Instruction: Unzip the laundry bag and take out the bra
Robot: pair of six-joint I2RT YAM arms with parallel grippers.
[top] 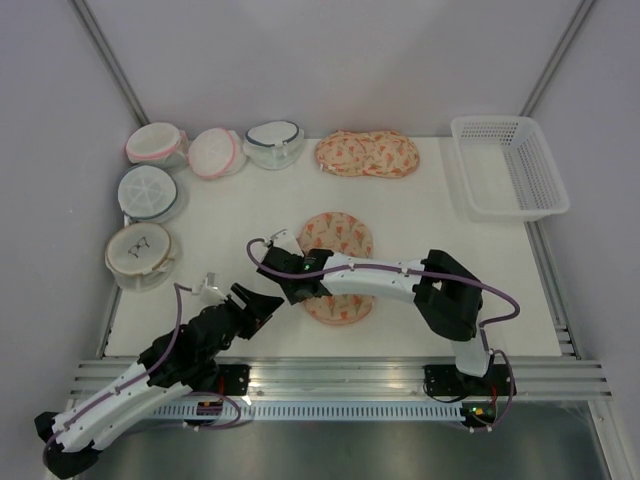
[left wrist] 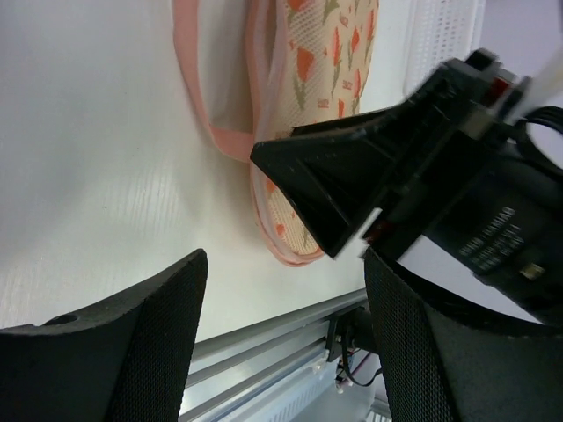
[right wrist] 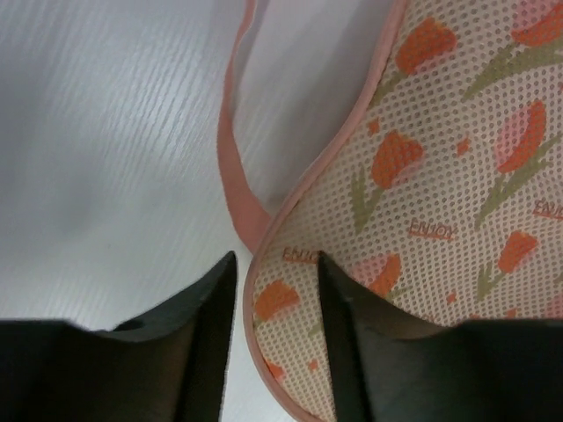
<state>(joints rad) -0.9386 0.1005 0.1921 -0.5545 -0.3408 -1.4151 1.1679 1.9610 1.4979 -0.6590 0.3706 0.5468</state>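
The peach, orange-printed laundry bag point(top: 340, 235) lies at the table's middle. It also shows in the left wrist view point(left wrist: 325, 53) and the right wrist view point(right wrist: 440, 176). A loose pink trim loop point(right wrist: 236, 176) curves off its left side. My right gripper point(top: 298, 290) sits low at the bag's near-left edge, its jaws narrowed around the pink-trimmed rim point(right wrist: 275, 259). My left gripper point(top: 268, 302) is open and empty just left of it, above bare table point(left wrist: 280, 264), facing the right gripper point(left wrist: 308, 176). The bra is hidden.
A twin printed case point(top: 367, 154) lies at the back. Several round domed mesh bags point(top: 150, 190) stand along the back left and left side. A white basket point(top: 508, 166) stands at the back right. The metal rail point(top: 340, 375) runs along the near edge.
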